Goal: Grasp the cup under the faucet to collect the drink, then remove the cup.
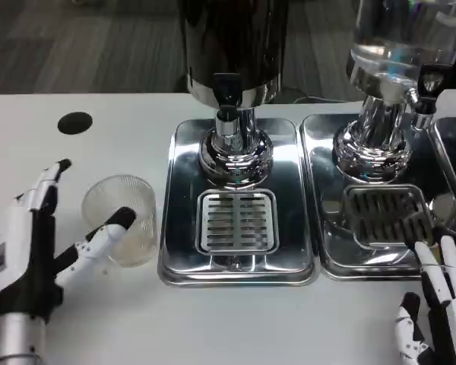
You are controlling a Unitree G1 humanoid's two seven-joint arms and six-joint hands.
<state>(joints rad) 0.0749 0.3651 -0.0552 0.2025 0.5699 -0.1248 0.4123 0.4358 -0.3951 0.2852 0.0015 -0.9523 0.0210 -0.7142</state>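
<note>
Cup: a clear ribbed cup [122, 219] stands upright on the white table [304, 319] at the left-centre of the frame, just left of the left steel drip tray [181, 251], not under the faucet.
Left hand: the left hand [30, 243] sits at the lower left, fingers spread wide around the cup without closing; its thumb [106, 232] lies across the cup's front and a finger [49, 182] reaches up on the cup's left. It has hold of nothing.
Right hand: the right hand [441, 304] shows at the lower right corner, fingers apart and pointing up at the edge of the right tray [327, 258], holding nothing.
Faucet: the dark dispenser's faucet [226, 106] hangs at the top centre above the slotted grate [236, 221].
Other: a black round hole [74, 123] marks the table at the upper left.
</note>
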